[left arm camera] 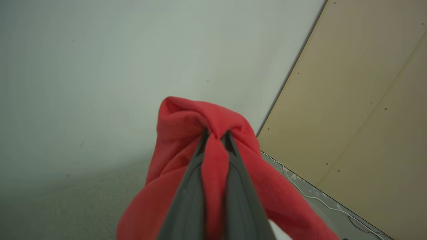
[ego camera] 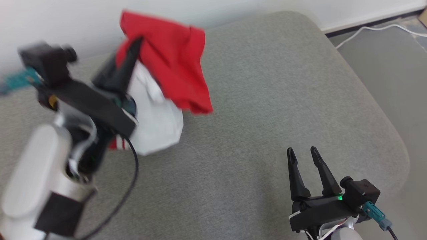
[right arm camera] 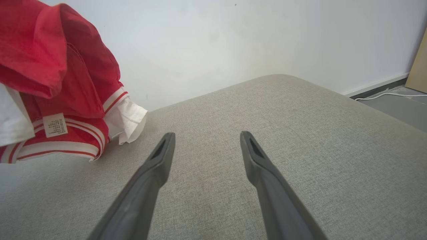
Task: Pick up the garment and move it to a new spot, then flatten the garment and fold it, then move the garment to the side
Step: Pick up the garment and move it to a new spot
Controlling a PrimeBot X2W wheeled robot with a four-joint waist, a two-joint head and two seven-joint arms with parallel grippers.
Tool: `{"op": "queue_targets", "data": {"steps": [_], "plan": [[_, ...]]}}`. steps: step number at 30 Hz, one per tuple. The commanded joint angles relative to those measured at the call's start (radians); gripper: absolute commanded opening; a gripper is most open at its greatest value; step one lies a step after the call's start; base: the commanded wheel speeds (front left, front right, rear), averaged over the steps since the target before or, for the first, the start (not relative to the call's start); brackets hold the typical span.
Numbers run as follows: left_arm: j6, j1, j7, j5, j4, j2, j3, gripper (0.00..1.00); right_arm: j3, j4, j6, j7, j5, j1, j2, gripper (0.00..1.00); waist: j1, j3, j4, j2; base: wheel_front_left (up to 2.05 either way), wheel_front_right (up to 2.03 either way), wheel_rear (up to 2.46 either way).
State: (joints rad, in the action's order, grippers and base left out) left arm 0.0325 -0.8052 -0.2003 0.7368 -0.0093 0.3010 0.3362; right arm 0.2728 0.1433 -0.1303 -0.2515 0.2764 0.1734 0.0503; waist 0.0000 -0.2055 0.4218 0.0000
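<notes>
My left hand (left arm camera: 217,133), clamped on a red fold, holds the garment (ego camera: 173,66) at the far left of the cushion (ego camera: 267,100), hem apparently touching. My right hand (ego camera: 302,150), spread and empty, sits well to its right.

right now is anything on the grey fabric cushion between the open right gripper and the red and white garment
Nothing visible: bare grey fabric cushion lies between the open right gripper and the red and white garment, which hangs pinched in the shut left gripper.
</notes>
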Motion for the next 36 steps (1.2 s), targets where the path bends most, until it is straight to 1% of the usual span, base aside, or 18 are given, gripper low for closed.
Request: {"op": "queue_targets", "data": {"steps": [1,3,5,7,8,13,19,23,24,25,30,33,36], "plan": [[-0.004,0.047,0.011,-0.005,0.008,-0.008,0.012,0.0,0.002,0.0,-0.001,-0.006,0.005,-0.006,-0.001,1.0,0.0,-0.019,0.028,0.0,0.0,0.0,0.0],[-0.004,0.089,0.035,-0.013,0.032,-0.012,0.024,0.0,0.003,0.003,-0.001,-0.007,0.009,-0.002,-0.001,1.0,0.0,-0.026,0.036,0.0,0.0,0.0,0.0],[0.009,0.129,0.059,-0.032,0.069,-0.015,0.053,0.0,0.003,0.007,-0.001,-0.009,0.009,0.002,-0.001,1.0,0.0,-0.028,0.038,0.0,0.0,0.0,0.0],[0.019,0.17,0.081,-0.025,0.119,-0.042,0.078,0.0,0.005,0.012,-0.001,-0.01,-0.002,0.005,-0.001,1.0,0.0,-0.026,0.035,0.0,0.0,0.0,0.0],[0.019,0.17,0.081,-0.025,0.119,-0.042,0.078,0.0,0.005,0.012,-0.001,-0.01,-0.002,0.005,-0.001,1.0,0.0,-0.026,0.035,0.0,0.0,0.0,0.0],[0.043,0.235,0.113,-0.006,0.257,-0.09,0.128,0.0,0.009,0.019,-0.001,-0.001,-0.013,0.024,-0.001,1.0,0.0,-0.02,0.022,0.0,0.0,0.0,0.0],[0.073,0.229,0.177,0.002,0.393,-0.149,0.171,0.0,0.014,0.027,-0.001,0.006,-0.017,0.03,-0.001,1.0,0.0,0.004,-0.013,0.0,0.0,0.0,0.0],[0.079,0.215,0.202,0.0,0.44,-0.169,0.191,0.0,0.013,0.031,-0.001,0.011,-0.018,0.019,0.0,1.0,0.0,0.022,-0.035,0.0,0.0,0.0,0.0],[0.08,0.211,0.209,-0.005,0.447,-0.174,0.197,0.38,0.009,0.031,-0.001,0.011,-0.019,0.016,0.0,1.0,0.0,0.027,-0.042,0.0,0.0,0.0,0.0],[0.082,0.208,0.218,-0.01,0.451,-0.176,0.201,1.0,0.007,0.032,-0.001,0.013,-0.021,0.013,-0.001,1.0,0.0,0.032,-0.047,0.0,0.0,0.0,0.0],[0.08,0.206,0.258,-0.021,0.439,-0.186,0.211,1.0,-0.006,0.032,-0.001,0.018,-0.023,-0.003,-0.001,1.0,0.0,0.052,-0.073,0.0,0.0,0.0,0.0],[0.074,0.218,0.262,-0.014,0.414,-0.191,0.212,1.0,-0.015,0.032,-0.001,0.017,-0.023,-0.011,0.0,1.0,0.0,0.063,-0.09,0.0,0.0,0.0,0.0],[0.069,0.24,0.263,-0.008,0.378,-0.182,0.21,1.0,-0.022,0.036,-0.001,0.018,-0.017,-0.028,-0.001,1.0,0.0,0.072,-0.108,0.0,0.0,0.0,0.0]]}}
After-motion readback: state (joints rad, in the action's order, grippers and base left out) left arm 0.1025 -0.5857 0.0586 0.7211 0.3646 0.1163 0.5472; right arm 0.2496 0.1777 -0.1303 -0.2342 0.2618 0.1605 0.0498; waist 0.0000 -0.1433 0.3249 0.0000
